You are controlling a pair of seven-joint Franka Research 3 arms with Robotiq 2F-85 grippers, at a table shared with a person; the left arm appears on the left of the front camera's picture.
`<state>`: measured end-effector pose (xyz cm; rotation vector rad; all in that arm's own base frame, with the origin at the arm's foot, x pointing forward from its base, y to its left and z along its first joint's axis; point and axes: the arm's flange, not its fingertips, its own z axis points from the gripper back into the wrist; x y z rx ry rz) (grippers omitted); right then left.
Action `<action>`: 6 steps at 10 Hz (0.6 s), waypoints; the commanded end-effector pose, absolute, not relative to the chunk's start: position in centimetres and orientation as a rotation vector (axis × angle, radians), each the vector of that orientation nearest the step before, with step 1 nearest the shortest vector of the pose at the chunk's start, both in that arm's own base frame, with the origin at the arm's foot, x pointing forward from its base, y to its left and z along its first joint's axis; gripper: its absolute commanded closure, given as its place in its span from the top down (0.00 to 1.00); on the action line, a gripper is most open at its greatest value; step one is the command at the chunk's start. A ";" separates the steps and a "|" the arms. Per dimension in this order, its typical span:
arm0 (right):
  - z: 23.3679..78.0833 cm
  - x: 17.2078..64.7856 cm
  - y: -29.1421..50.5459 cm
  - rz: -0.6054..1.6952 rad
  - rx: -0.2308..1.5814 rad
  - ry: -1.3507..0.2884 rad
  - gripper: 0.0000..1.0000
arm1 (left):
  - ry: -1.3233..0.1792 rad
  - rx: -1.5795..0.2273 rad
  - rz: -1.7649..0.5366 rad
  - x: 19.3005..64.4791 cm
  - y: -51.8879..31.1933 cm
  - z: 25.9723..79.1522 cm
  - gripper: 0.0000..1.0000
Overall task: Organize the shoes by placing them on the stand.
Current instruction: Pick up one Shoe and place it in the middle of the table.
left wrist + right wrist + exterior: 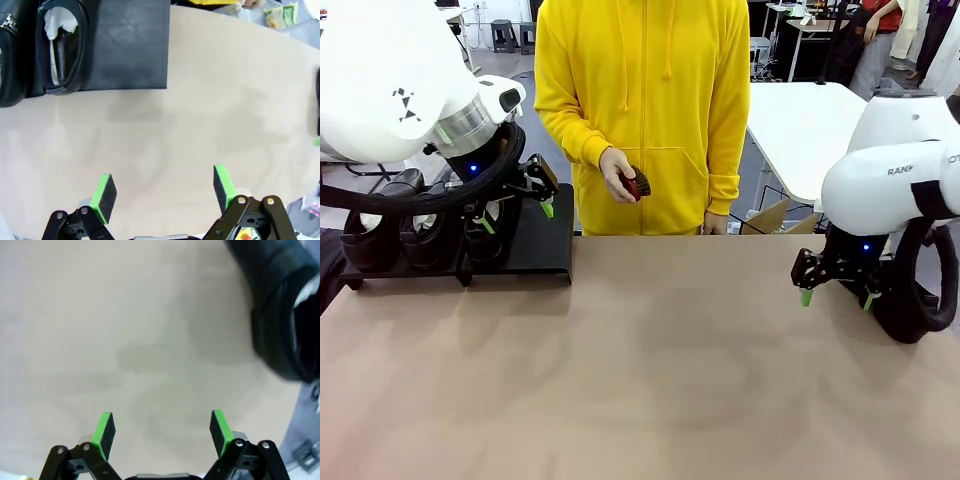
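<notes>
My left gripper [162,192] hangs wide open and empty above the bare tabletop [200,110], just in front of the stand [132,47], a low black rack with a flat matte top at the table's far left corner. Glossy dark shoes [62,47] sit on it side by side (one shows white paper stuffed inside). My right gripper [162,432] is equally spread, holding nothing, near the table's right edge.

Table [650,370] centre bare, wide passage between arms. Stand [535,250] with shoes [380,235] blocks far left corner; right end panel free. Person's hand [620,175] at far edge.
</notes>
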<state>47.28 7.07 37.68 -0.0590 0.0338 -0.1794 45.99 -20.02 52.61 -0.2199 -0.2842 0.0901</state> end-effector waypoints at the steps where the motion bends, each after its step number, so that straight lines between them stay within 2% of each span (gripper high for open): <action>1: 38.6 49.4 4.6 -0.116 -0.116 -0.075 1.00 | -0.294 -0.203 0.082 46.0 -20.3 53.1 1.00; 2: 38.9 50.1 3.4 -0.047 -0.175 -0.103 1.00 | -0.294 -0.203 0.082 46.0 -20.3 53.1 1.00; 5: 38.9 50.1 1.1 0.093 -0.162 -0.149 1.00 | -0.294 -0.203 0.082 46.0 -20.3 53.1 1.00; 6: 38.6 50.3 0.3 0.076 -0.135 -0.155 1.00 | -0.294 -0.203 0.082 46.0 -20.3 53.1 1.00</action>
